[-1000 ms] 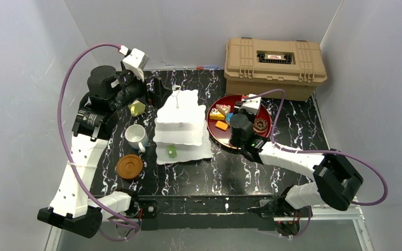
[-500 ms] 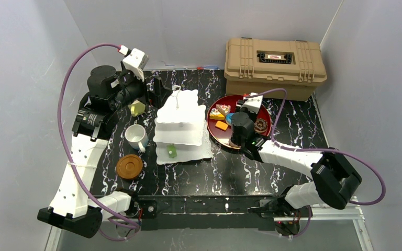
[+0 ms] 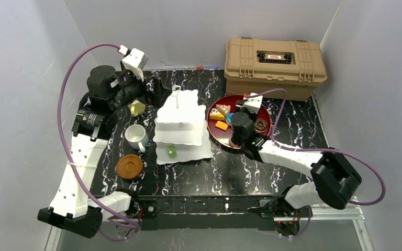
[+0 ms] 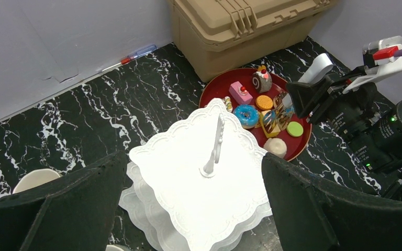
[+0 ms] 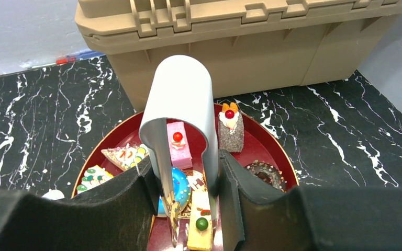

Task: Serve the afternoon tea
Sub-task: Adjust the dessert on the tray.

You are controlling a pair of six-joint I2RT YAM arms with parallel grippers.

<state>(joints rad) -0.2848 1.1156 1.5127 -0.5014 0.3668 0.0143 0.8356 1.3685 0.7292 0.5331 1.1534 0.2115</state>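
Brown coaster (image 3: 129, 166) near front-left, white mug (image 3: 135, 136) just behind it, yellow-green mug (image 3: 136, 108) further back. Left gripper (image 4: 193, 157) hangs above cake stand (image 4: 199, 196), jaws spread wide, nothing between pads (stand top tier centred below gap). Green pastry (image 3: 171, 151) on bottom tier. Red tray (image 5: 272, 149) right of stand, holding pastries. Right gripper (image 5: 186, 188) clamped on white tongs (image 5: 183, 99). Tong tips straddle yellow slice (image 5: 199, 232), blue donut (image 5: 178, 189) just beside left tip (contact unclear). Tan case (image 3: 275, 67) behind tray.
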